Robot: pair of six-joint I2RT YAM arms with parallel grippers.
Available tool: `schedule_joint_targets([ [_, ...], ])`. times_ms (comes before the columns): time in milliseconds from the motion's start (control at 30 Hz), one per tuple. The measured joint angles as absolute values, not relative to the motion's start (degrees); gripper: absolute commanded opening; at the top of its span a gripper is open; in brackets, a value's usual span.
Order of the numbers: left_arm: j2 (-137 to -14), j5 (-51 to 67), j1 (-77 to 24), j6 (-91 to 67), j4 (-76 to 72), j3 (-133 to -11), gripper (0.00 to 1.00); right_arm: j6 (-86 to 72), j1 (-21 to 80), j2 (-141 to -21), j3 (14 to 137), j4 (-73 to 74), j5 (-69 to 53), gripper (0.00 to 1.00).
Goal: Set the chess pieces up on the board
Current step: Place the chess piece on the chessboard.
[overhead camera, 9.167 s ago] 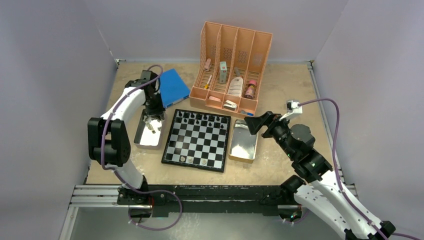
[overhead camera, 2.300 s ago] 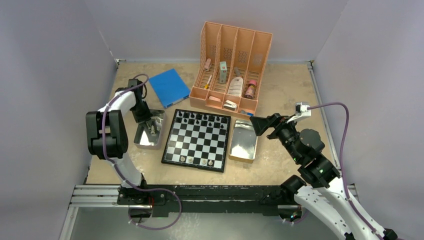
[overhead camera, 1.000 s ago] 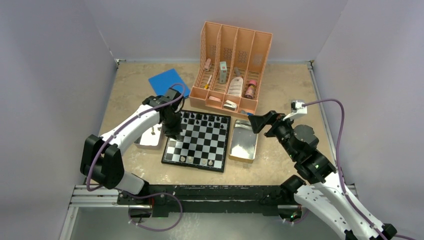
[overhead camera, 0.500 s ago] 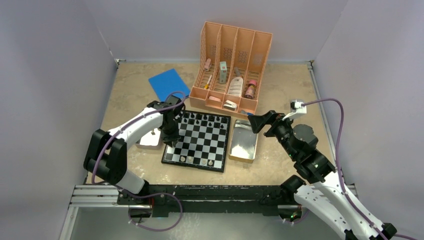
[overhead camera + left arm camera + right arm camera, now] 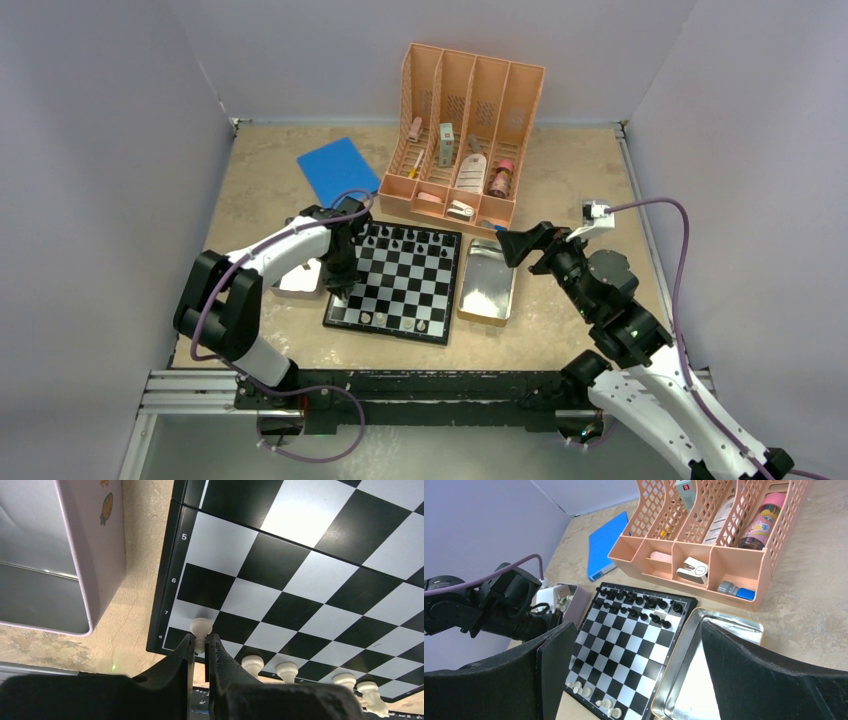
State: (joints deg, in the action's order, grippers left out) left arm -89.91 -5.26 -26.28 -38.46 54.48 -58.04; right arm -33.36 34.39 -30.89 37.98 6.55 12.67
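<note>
Nearly closed, the left tool (image 5: 200,642) is pinching a pale pawn (image 5: 202,626) above a corner of the board (image 5: 320,570), wanting lowering and release, while the right tool (image 5: 634,627) is gaping empty.

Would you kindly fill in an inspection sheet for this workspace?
Surface: tan table.
Job's things: board centred; black pieces on far rows, pale pieces along near edge.
Clutter: peach organizer, blue book, left tray, right tray.
Grippers: left gripper shut on a pale pawn over the board's near-left corner; right gripper open above the right tray.
Cables: purple cable along each arm.
Surroundings: plain walls; nothing else seen.
</note>
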Motion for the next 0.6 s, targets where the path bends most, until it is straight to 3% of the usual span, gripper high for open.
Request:
schedule_joint_targets([
  [600,-90.43,-5.58,-26.24,-38.44,54.46,-57.25,0.10,-33.36,34.39,-30.61,37.98,6.55,12.51,0.97],
])
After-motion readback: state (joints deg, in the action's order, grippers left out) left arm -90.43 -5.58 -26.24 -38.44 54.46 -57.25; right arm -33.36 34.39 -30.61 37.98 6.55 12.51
